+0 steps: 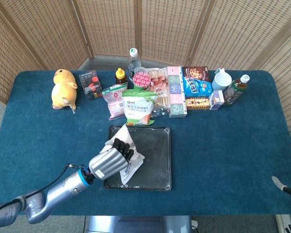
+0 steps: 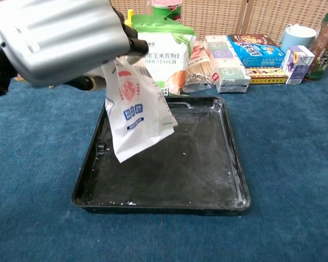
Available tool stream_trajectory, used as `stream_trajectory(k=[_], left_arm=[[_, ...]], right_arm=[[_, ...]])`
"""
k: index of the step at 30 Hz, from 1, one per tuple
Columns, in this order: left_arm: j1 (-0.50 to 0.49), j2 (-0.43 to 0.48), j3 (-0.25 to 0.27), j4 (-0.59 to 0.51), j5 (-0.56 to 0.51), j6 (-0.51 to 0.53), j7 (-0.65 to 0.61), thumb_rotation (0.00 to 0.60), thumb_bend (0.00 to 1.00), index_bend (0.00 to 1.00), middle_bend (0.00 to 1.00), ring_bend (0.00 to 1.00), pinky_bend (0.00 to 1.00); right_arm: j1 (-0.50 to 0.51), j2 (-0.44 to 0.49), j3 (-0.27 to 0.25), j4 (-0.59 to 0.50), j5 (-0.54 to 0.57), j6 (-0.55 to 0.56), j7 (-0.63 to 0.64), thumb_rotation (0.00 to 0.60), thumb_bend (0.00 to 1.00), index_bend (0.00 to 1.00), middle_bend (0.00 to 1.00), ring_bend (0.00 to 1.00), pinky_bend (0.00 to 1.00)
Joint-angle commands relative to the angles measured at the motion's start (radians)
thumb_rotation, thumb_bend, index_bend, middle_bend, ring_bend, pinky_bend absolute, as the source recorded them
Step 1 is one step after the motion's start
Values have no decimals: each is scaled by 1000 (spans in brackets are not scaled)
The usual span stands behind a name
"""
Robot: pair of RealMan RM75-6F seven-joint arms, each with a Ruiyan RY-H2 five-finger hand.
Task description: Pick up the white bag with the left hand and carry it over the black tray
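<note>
— Chest view first: what is nearest to us?

— The black tray (image 2: 213, 164) is lying closest, dusted with white specks. Over its left part the left hand (image 2: 60, 38) is gripping the white bag (image 2: 138, 112) by its top, fingers wrapped around it, and the bag is hanging clear of the tray floor.

— And from the head view?

— The same left hand (image 1: 109, 162) is holding the white bag (image 1: 131, 158) above the tray's (image 1: 155, 160) left half. At the far right edge, well apart from the tray, only a sliver of the right hand (image 1: 283, 185) is showing; I cannot tell how its fingers are lying.

— What is standing beyond the tray?

— Just behind it a corn starch pouch (image 1: 138, 108) is standing upright. Further back a row of boxes and bottles is running to the right, ending with a white-capped bottle (image 1: 237, 87). Behind the tray to the far left a yellow plush toy (image 1: 63, 90) is sitting.
</note>
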Motion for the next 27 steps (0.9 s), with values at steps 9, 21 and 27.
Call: stream_trajectory(k=[9,21,27], left_arm=[[192,-65,-17,106,-377,224,-773,600,519,862,736,658,680],[229,-121,15,242,-502,101,-1216,578,352,504,300,220,274],[247,-68,35,194,-482,107,-1247,505,0,0,0,0,47]], right_arm=[[3,-7,-4,-5,-8,-4,-23,600,0,22,0,25,0],[11,-20,-10,-3,-12,-19,-56,600,0,22,0,25,0],[9,-16,-9,-1,-15,-13,-45,600,0,22,0,25,0]])
